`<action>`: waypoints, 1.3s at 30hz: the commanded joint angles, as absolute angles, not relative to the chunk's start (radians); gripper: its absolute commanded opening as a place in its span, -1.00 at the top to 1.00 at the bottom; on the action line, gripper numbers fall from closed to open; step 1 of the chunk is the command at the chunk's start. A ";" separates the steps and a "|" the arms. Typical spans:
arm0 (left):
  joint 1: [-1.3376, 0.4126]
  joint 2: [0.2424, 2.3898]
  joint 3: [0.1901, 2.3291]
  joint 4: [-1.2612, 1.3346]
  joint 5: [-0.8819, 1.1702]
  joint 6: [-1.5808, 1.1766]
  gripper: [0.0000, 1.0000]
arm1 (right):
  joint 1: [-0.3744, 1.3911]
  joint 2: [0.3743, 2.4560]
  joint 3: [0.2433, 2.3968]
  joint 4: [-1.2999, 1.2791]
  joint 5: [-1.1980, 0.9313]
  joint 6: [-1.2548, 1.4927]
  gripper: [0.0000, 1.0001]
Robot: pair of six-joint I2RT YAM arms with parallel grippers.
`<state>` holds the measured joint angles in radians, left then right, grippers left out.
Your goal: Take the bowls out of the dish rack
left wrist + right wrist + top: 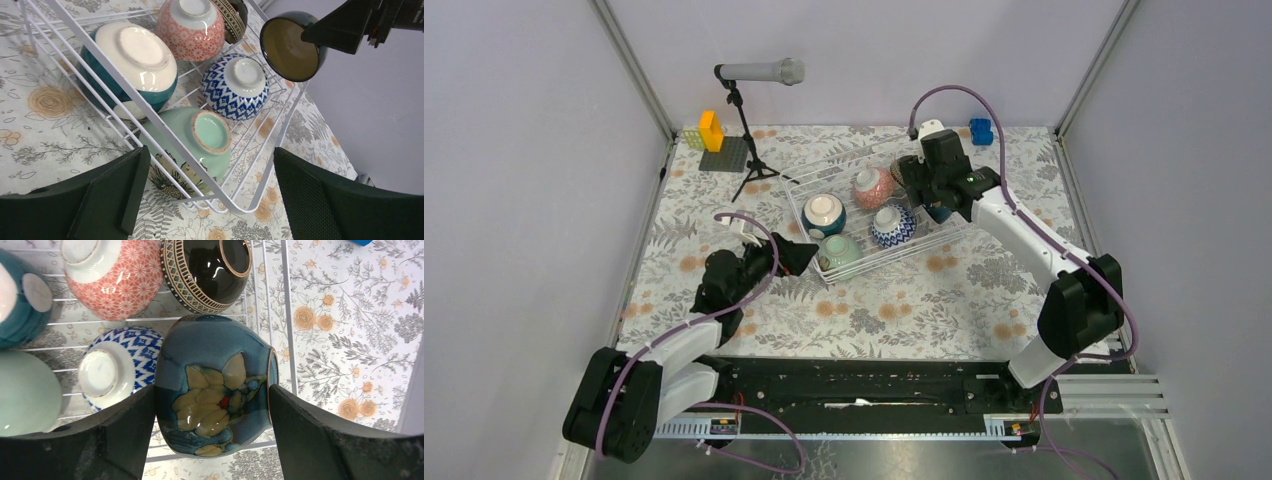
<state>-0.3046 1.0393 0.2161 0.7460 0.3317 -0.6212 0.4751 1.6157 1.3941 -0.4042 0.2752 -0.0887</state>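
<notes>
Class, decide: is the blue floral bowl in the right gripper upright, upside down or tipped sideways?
Tipped sideways: the blue floral bowl, held by the right gripper, shows its open mouth side-on.

In the white rack (829,175) we see four bowls bottoms-up: green (839,250), teal (823,212), pink (874,186), zigzag (893,225); the brown (207,270) one lies on its side. The floral bowl (215,390) sits sideways, seemingly lifted at the right end.

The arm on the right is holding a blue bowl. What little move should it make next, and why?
Probably carry the blue bowl left over the rack to the open left gripper, to hand it over. The right tool is shut on it, it seems lifted above the rack, and other bowls crowd the space below.
</notes>
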 commanded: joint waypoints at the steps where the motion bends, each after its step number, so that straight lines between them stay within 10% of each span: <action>1: -0.310 1.060 0.261 0.832 0.412 -0.607 -0.97 | 0.470 1.520 1.470 -0.355 0.230 -0.010 -0.22; 18: -0.339 1.042 0.485 0.596 0.468 -0.731 -0.95 | 0.468 1.520 1.507 -0.332 0.154 0.223 -0.13; 39: -0.438 1.502 0.842 0.652 0.490 -0.814 -0.72 | 0.469 1.431 1.431 -0.138 -0.189 0.499 -0.09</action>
